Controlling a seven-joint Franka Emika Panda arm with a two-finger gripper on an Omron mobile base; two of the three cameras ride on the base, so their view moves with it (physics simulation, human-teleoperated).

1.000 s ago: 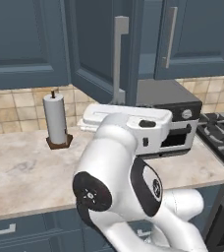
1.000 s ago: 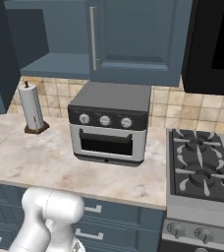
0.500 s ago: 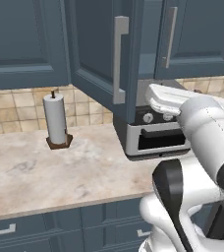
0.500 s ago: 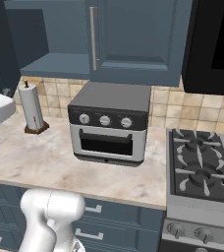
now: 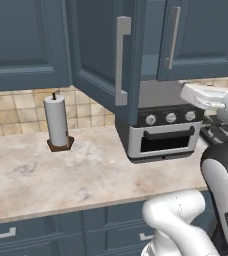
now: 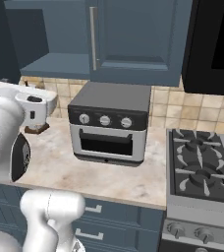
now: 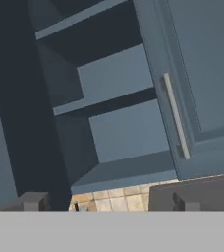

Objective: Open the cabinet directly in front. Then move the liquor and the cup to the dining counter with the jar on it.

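Observation:
The cabinet (image 5: 151, 35) hangs over the toaster oven. Its left door (image 5: 98, 55) stands swung out toward me, its right door (image 6: 133, 34) is shut with the silver bar handle (image 7: 176, 116) on it. In the hand view the open left half shows bare dark shelves (image 7: 111, 101). My gripper (image 7: 109, 203) is open, with nothing between its fingertips (image 7: 33, 201), and looks up into that open half. The white hand (image 5: 206, 95) hovers below the cabinet, beside the oven. The liquor, the cup, the dining counter and the jar are out of view.
A grey toaster oven (image 6: 109, 125) stands on the marbled counter (image 5: 61, 175) under the cabinet. A paper towel roll (image 5: 56, 122) stands at the back left. A gas stove (image 6: 202, 167) lies to the right. The open door's edge and handle (image 5: 121, 60) jut out over the counter.
The arm has swung to the right across the left base view, and the hand has come into the right base view from the left. The gripper stays open; the doors have not moved.

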